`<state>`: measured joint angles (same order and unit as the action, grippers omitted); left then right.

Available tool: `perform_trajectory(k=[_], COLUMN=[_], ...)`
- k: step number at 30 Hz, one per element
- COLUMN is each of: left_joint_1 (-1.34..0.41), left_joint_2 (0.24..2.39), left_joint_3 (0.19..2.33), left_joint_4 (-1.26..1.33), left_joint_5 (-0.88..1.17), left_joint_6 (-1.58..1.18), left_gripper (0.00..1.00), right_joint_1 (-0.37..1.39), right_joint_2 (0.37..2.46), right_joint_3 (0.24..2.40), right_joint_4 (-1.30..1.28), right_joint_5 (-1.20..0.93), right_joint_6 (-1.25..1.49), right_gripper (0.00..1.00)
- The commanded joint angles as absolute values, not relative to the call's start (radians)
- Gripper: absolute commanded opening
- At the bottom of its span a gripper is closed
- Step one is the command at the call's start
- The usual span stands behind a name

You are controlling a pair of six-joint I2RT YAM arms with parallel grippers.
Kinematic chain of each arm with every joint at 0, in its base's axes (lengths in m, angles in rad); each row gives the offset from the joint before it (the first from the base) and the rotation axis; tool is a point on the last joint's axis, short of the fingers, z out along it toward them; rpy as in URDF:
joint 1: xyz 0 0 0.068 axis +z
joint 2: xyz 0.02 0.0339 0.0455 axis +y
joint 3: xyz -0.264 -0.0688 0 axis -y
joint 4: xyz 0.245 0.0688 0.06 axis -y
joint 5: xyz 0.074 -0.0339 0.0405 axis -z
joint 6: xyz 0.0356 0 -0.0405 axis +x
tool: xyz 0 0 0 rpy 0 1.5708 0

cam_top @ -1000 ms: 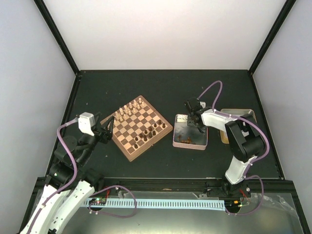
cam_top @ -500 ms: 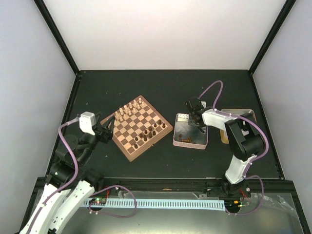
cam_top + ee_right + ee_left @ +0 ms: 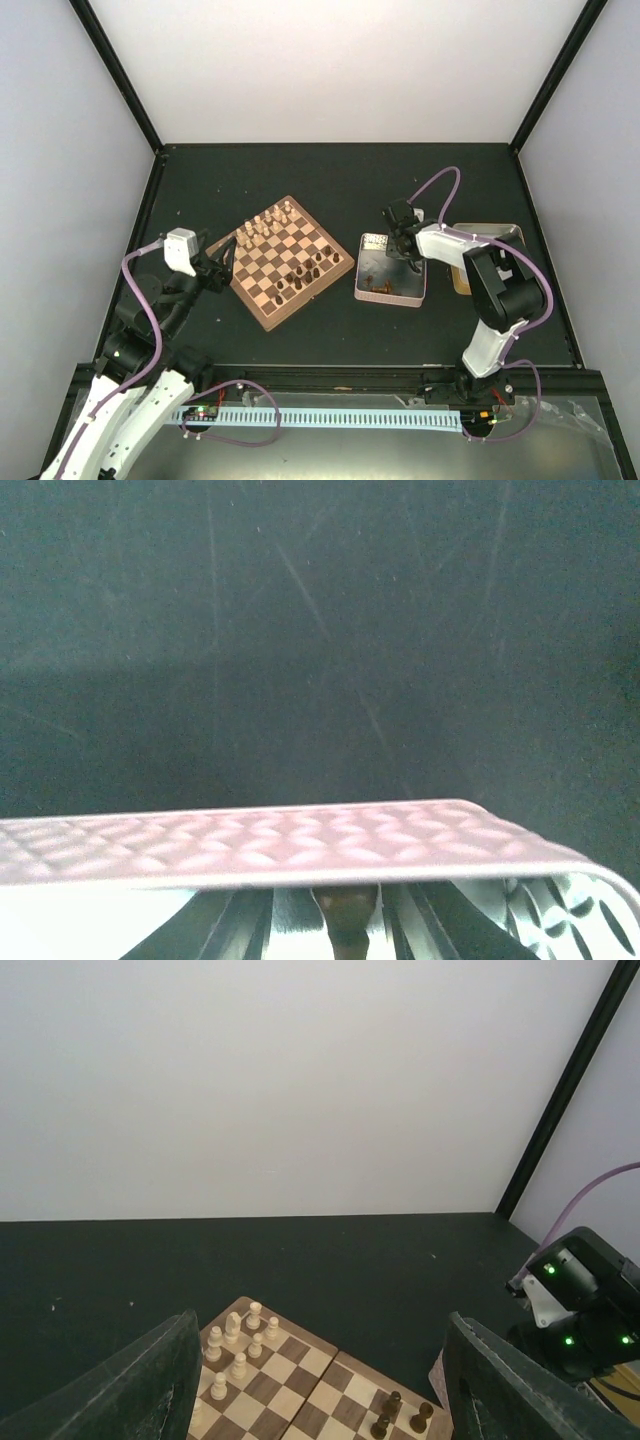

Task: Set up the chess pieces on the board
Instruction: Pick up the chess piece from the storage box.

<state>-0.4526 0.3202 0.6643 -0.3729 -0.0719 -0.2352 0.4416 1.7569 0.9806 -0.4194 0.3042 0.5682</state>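
Observation:
The board lies left of centre, with dark chess pieces near its right corner and pale ones along its far side. The left wrist view shows the same board with dark pieces at its right. My left gripper hovers open just off the board's left edge, nothing between its fingers. My right gripper reaches down into the silvery tin. In the right wrist view its jaws stand open around a dark chess piece behind the tin's rim.
More dark pieces lie loose in the tin. A tan tray sits to the right of the tin, partly behind the right arm. The right arm's wrist shows at the right edge of the left wrist view.
The right gripper's jaws have narrowed inside the tin, coming in on a dark piece. The left arm has stayed still.

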Motion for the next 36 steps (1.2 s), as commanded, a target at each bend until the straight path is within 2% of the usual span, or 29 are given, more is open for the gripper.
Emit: perform_trajectory(k=[1,6,11,14,18,22,27,30,36], left_joint_1=[-0.446,-0.446,-0.446,-0.446,-0.446,-0.446,-0.449,-0.454,-0.481], left_joint_2=[0.325,0.331,0.336,0.342,0.369,0.441,0.54,0.609,0.751], left_joint_3=[0.665,0.666,0.665,0.664,0.661,0.675,0.65,0.599,0.586], left_joint_4=[-0.36,-0.356,-0.357,-0.352,-0.341,-0.329,-0.224,-0.093,0.009], left_joint_5=[-0.078,-0.064,-0.059,-0.049,0.002,0.084,0.242,0.345,0.401], left_joint_6=[-0.23,-0.228,-0.228,-0.229,-0.225,-0.243,-0.36,-0.483,-0.576], left_gripper=[0.68,0.68,0.68,0.68,0.69,0.71,0.72,0.72,0.72], right_joint_1=[0.436,0.433,0.423,0.423,0.423,0.423,0.432,0.453,0.455], right_joint_2=[1.785,1.796,1.793,1.765,1.665,1.52,1.345,1.273,1.192], right_joint_3=[1.028,1.032,1.03,1.019,0.977,0.892,0.727,0.681,0.652], right_joint_4=[-0.409,-0.379,-0.374,-0.375,-0.358,-0.279,-0.001,0.079,0.101], right_joint_5=[0.345,0.358,0.349,0.322,0.226,0.016,-0.277,-0.329,-0.373], right_joint_6=[0.589,0.588,0.59,0.593,0.614,0.701,0.936,1.029,1.084], right_gripper=[0.33,0.3,0.12,0.08,0.07,0.08,0.08,0.09,0.1])
